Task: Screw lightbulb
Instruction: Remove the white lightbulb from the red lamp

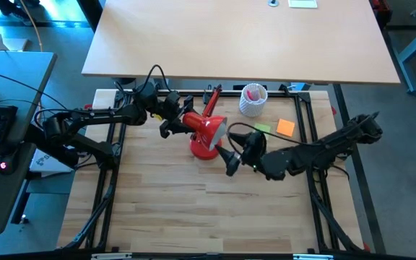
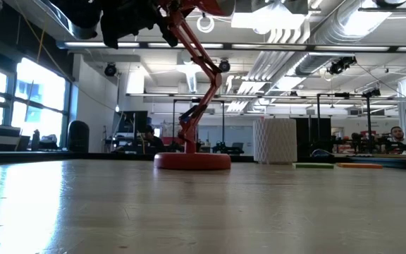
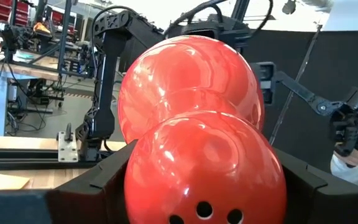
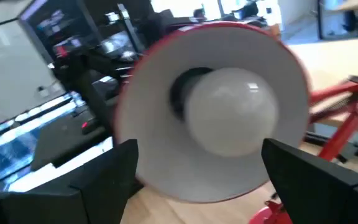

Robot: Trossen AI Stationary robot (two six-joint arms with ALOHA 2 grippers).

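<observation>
Wooden table (image 1: 165,217): left gripper (image 1: 181,124) grips the red lamp (image 1: 206,133) shade. At its four o'clock, right gripper (image 1: 231,160) gapes around the lightbulb (image 4: 232,118). Closing crookedly could jam the threads.

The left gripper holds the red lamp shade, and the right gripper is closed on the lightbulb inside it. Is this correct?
Not quite. The right gripper is open, its fingers apart on either side of the lightbulb, as the right wrist view shows. The left gripper does hold the red lamp shade.
</observation>
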